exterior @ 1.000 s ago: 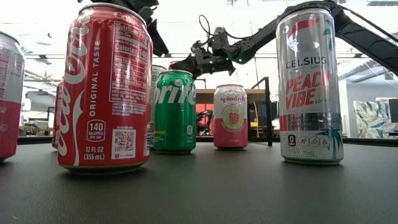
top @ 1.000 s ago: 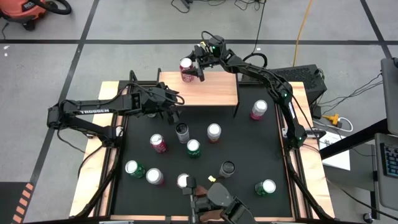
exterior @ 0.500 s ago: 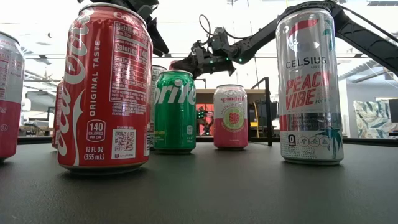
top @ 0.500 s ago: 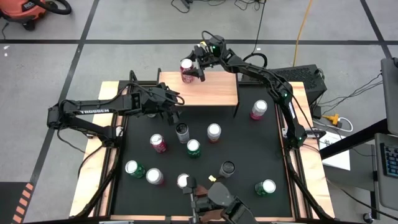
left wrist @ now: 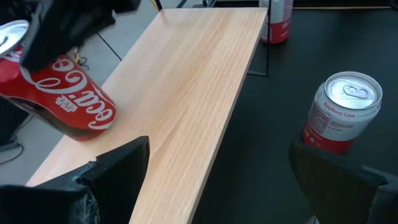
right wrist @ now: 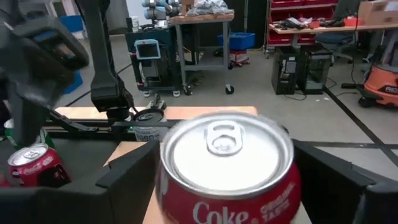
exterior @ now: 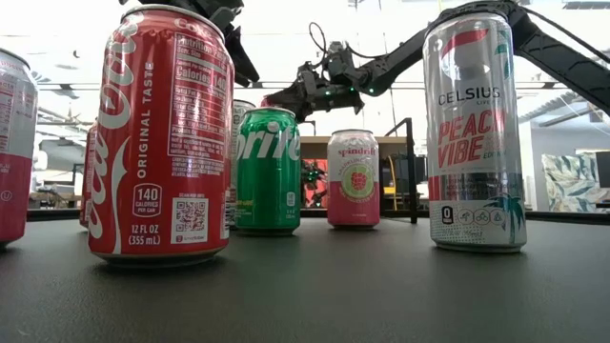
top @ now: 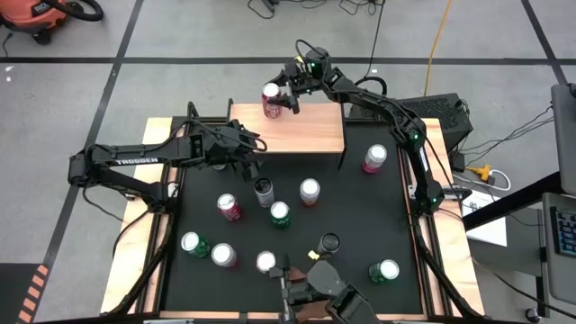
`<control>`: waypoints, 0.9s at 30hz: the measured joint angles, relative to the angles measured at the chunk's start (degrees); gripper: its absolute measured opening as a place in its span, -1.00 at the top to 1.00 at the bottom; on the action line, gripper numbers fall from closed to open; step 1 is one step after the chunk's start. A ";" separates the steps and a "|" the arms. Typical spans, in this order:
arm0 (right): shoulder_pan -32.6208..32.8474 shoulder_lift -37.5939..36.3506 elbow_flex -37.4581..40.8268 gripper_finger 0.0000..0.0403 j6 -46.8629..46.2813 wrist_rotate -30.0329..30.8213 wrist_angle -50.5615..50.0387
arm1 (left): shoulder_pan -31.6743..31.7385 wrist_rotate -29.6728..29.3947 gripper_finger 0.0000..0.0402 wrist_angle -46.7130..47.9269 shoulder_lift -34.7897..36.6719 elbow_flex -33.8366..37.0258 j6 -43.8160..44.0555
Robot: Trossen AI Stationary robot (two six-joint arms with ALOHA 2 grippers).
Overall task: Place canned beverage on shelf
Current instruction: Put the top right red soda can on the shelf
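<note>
Step in hand: release. The right gripper (top: 286, 95) still holds the red Coke can (top: 271, 100), which stands upright at the far left corner of the shelf (top: 310, 133).
Right gripper: fingers spread on either side of the can, still pressing it; the right wrist view shows no gap on either side.
Left gripper (top: 250, 148): fingers wide apart and empty, hovering just off the shelf's near left edge, above the black mat (top: 360, 216).
Next move, by judgement: the right arm must let go and back off without clipping the can.
Since a second ago: the right fingers have stayed closed on the can and the wrist has moved slightly to the far right; the can has moved with it.
Remaining: other cans wait on the mat.
</note>
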State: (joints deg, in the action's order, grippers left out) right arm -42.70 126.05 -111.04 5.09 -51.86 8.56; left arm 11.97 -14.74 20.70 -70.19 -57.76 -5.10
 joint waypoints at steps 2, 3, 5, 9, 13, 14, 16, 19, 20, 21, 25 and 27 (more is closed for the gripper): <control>-0.02 -0.67 0.00 -0.60 -0.03 -0.94 -0.26 | -0.09 0.00 -0.90 0.00 0.00 0.00 0.21; -0.01 -1.10 0.00 -0.60 -0.07 -0.94 -0.87 | -0.15 -0.01 -0.90 -0.01 0.00 0.02 0.22; 0.37 -1.78 0.00 -0.60 0.67 -0.74 -2.13 | -0.37 -0.01 -0.90 -0.01 0.00 0.02 0.22; 0.87 -2.96 0.00 -0.60 1.55 -0.61 -3.33 | -0.39 0.00 -0.90 -0.14 -0.02 0.01 0.24; 0.81 -4.44 0.00 -0.60 1.71 0.85 -3.39 | -0.38 0.00 -0.90 -0.14 -0.02 0.02 0.27; 0.78 -4.83 0.00 -0.60 1.94 0.99 -3.59 | -0.39 0.00 -0.90 -0.14 -0.02 0.02 0.29; 0.74 -5.46 0.00 -0.60 2.03 1.07 -3.82 | -0.39 0.00 -0.90 -0.14 -0.02 0.02 0.32; 0.74 -6.92 0.00 -0.60 3.77 1.05 -7.13 | -0.39 0.00 -0.90 -0.06 -0.02 0.02 0.32; 0.75 -7.60 0.00 -0.60 5.11 0.99 -9.35 | -0.39 0.00 -0.90 0.04 -0.02 0.02 0.32; 0.82 -8.41 0.00 -0.60 6.74 0.92 -12.12 | -0.39 0.00 -0.90 0.18 -0.02 0.02 0.35; 2.29 -11.04 0.00 -0.60 15.92 4.04 -24.57 | -0.39 -0.02 -0.90 0.78 -0.02 0.02 0.48; 3.84 -12.15 0.00 -0.60 19.13 7.00 -28.93 | -0.39 -0.02 -0.90 0.76 -0.02 0.02 0.52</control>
State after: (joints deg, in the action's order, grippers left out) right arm -38.86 113.91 -111.04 24.22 -44.86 -20.37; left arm 11.57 -14.76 21.45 -70.22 -57.74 -4.58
